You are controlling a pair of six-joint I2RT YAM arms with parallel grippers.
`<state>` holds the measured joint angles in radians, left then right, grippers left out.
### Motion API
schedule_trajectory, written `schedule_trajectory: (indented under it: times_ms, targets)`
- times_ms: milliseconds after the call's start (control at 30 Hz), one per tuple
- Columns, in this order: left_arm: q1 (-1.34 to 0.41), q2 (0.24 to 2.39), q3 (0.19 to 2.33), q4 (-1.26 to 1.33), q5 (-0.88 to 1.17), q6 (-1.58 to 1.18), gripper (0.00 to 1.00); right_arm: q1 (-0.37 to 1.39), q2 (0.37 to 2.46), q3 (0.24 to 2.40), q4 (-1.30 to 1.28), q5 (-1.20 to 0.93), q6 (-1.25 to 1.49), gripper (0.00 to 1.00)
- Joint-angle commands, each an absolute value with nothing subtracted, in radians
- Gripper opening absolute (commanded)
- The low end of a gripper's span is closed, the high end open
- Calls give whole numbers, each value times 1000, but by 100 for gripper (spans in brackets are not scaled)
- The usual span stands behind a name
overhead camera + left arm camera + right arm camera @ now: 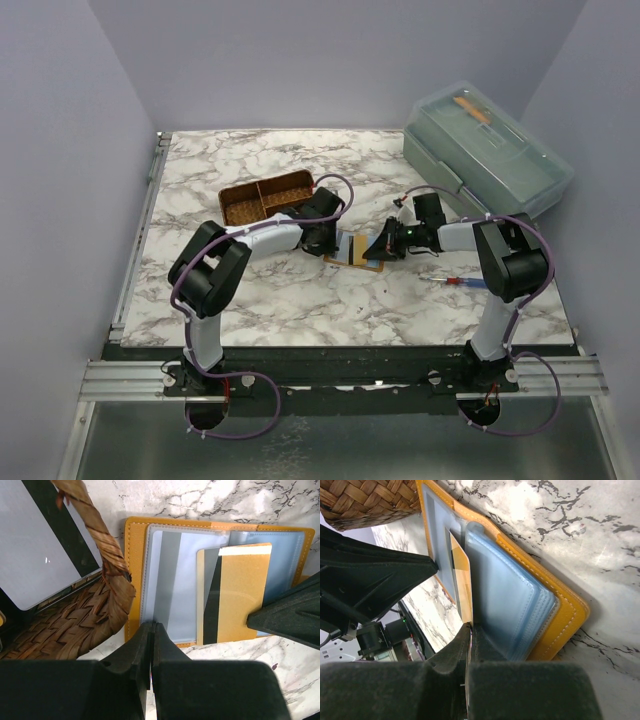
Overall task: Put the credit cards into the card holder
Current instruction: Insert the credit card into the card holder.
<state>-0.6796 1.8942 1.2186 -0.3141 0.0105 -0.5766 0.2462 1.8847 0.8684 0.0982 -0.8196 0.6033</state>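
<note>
The card holder (366, 265) lies open on the marble, its orange-tan cover (134, 570) under clear sleeves (512, 600). A grey-striped card (167, 580) sits in the left sleeve. My right gripper (471, 626) is shut on a yellowish credit card (461, 575) with a black stripe (240, 595), which lies among the middle sleeves. My left gripper (152, 625) is shut, its tips over the near edge of the left sleeve; whether it pinches the sleeve does not show. A white-grey card (35, 545) lies in the basket.
The brown woven basket (265, 197) stands just left of the card holder, its rim (107, 565) close to my left fingers. A clear lidded plastic box (488, 150) is at the back right. A red-and-blue screwdriver (455, 283) lies near the right arm.
</note>
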Motion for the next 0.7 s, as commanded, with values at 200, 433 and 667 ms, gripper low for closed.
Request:
schedule_trajectory:
  times_ms: [200,433,667]
  targets:
    - [-700,1920,1179,-347,-1,-593,5,238,1884,830,218,-735,692,0]
    - [-710,1918,1175,-347,35,-606,5,257,1878,787,281,-699,736,0]
    - [-716,1914,1175,-347,48,-613,5,314,1881,785,308,-658,772,0]
